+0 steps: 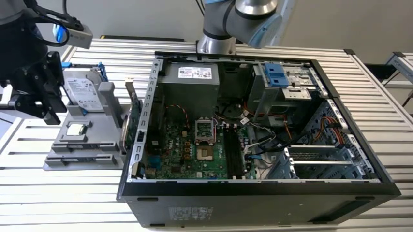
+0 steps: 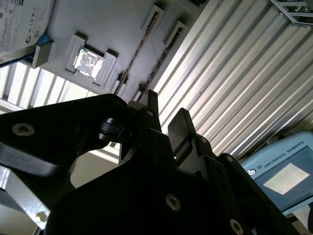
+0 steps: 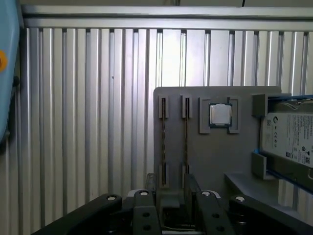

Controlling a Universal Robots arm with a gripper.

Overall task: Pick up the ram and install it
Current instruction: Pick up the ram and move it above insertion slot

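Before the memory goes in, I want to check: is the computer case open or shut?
Open: the case has its side uncovered, and the motherboard lies exposed.

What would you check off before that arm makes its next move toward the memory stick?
1. The fingers free: ok, the gripper is open and holds nothing.
2. The ram ready: ok, it stands on edge in the gray holder.
3. The fingers lined up with the ram: cannot tell.
4. The black slots on the motherboard empty: ok.
5. The computer case open: ok.
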